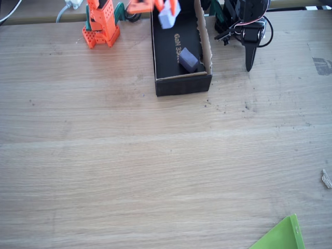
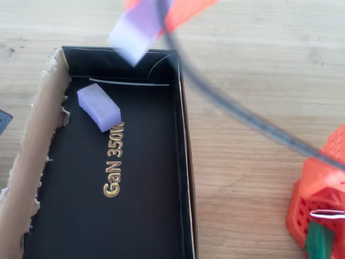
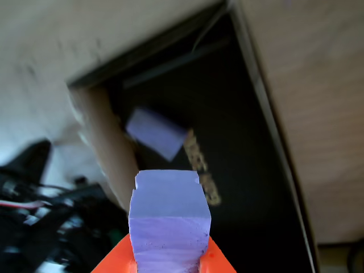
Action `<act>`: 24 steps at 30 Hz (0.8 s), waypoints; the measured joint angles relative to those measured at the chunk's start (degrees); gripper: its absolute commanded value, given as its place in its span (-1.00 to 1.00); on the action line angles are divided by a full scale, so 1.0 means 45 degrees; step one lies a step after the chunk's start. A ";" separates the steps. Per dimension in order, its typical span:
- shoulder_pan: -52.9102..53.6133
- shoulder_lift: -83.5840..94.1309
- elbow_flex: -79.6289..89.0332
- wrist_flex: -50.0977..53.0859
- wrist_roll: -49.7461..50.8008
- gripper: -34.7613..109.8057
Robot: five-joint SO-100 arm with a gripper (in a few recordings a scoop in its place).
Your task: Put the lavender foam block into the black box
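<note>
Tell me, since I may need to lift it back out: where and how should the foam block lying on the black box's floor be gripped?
Judging from the overhead view, come straight down and pinch the block on the box floor across its two long faces, midway along. It lies flat and diagonal beside the torn cardboard flap, which crowds a sideways approach.

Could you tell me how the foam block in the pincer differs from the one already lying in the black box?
The lavender foam block is clamped in the orange pincer above the black box; the darker block rests on the box floor, beside the gold lettering. In the fixed view the held block looks paler, the resting block greyer. The held one is sharp, the resting one blurred. Both are small rectangular foam bricks of similar size.
</note>
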 measured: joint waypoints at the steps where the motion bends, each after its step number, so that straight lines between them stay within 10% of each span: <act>1: -0.0352 -0.0352 -0.0117 0.0078 -0.0391 -0.52; 13: -0.2187 -0.3242 -0.2676 0.1621 -0.0684 -0.51; 24: -0.2500 -0.3477 -0.2754 0.1641 -0.1191 -0.08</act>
